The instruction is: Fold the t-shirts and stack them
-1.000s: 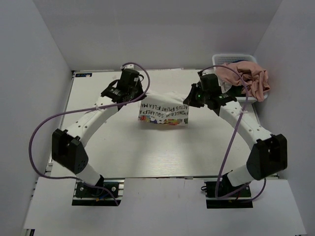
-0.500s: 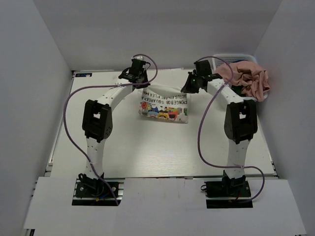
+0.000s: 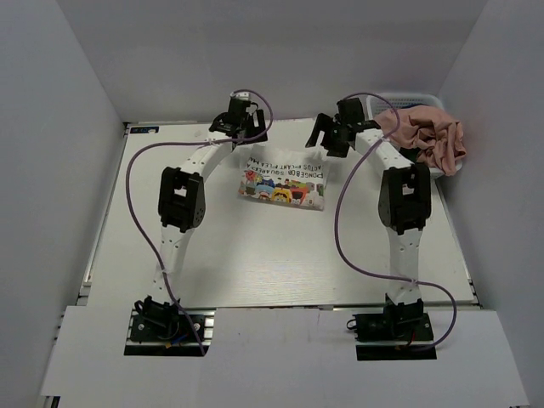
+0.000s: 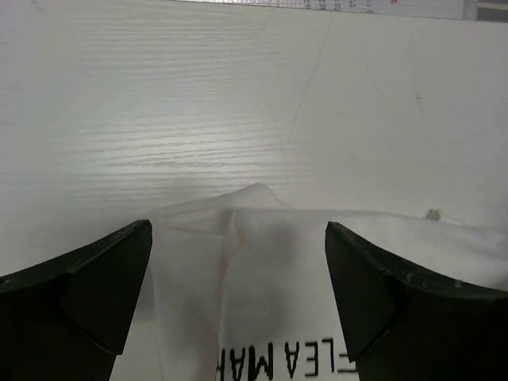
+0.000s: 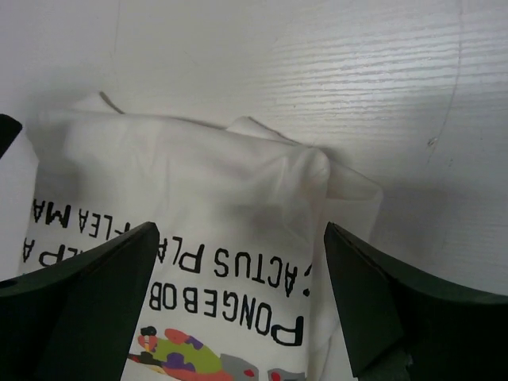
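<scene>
Both arms have extended toward the far edge of the bench [image 3: 255,255]; left hand [image 4: 238,230] and right hand [image 5: 240,230], spread wide, hover over the folded white t-shirt [image 3: 282,180].

- the folded tee [image 3: 283,181] lies flat on the worktop [image 3: 255,255], roughly centred left to right but way closer to the far edge than the near one
- left claw [image 3: 247,143] sits over the tee's far left corner, right claw [image 3: 325,140] over its far right corner, so they're side by side along the tee's far edge
- from each wrist cam, that corner of the tee shows between the two fingers
- the basket [image 3: 408,93] is in the far right corner of the worktop, just right of the right claw
- a heap of tees [image 3: 425,136] lies in it, spilling over its near side
</scene>
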Available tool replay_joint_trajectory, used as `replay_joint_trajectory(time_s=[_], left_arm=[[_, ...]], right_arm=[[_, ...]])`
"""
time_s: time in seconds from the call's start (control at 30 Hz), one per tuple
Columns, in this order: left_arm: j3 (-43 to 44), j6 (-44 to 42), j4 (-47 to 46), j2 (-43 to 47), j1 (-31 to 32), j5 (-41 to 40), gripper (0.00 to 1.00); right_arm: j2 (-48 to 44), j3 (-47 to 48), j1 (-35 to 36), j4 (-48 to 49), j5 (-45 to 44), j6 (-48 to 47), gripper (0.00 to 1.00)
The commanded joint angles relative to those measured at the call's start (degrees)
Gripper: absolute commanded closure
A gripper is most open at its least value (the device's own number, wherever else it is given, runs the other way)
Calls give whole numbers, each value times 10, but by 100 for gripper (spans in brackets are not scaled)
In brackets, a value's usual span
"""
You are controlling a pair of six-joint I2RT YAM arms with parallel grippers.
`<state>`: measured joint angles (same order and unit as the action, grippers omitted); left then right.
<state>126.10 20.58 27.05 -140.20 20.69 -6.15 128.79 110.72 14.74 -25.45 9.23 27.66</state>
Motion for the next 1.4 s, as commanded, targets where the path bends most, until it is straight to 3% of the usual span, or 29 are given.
replay_joint_trajectory(time_s=[0.0,0.13,0.23,0.37,0.47,0.63,0.73,0.9,1.17,1.37], left_arm=[[10,-16,21,70,-1,19,0],[-166,6,-23,192,12,59,0],[-301,46,-82,259,17,166,0],[-397,78,-137,263,23,246,0],[-410,83,-137,233,23,230,0],[-388,95,-38,137,8,186,0],[-414,95,-15,131,2,166,0],[-476,95,-22,220,2,124,0],[-393,58,27,308,13,36,0],[-374,58,42,280,2,-2,0]], right_arm=[[-50,1,3,5,-7,-10,10],[-133,-158,19,79,27,11,10],[-195,-268,27,152,77,42,10],[-201,-357,30,246,142,78,10],[-176,-377,27,247,149,82,10],[-136,-414,19,232,132,80,10],[-133,-447,13,222,113,78,10],[-154,-485,8,211,65,68,10],[-310,-466,22,189,39,-15,10],[-371,-484,22,166,12,-28,10]])
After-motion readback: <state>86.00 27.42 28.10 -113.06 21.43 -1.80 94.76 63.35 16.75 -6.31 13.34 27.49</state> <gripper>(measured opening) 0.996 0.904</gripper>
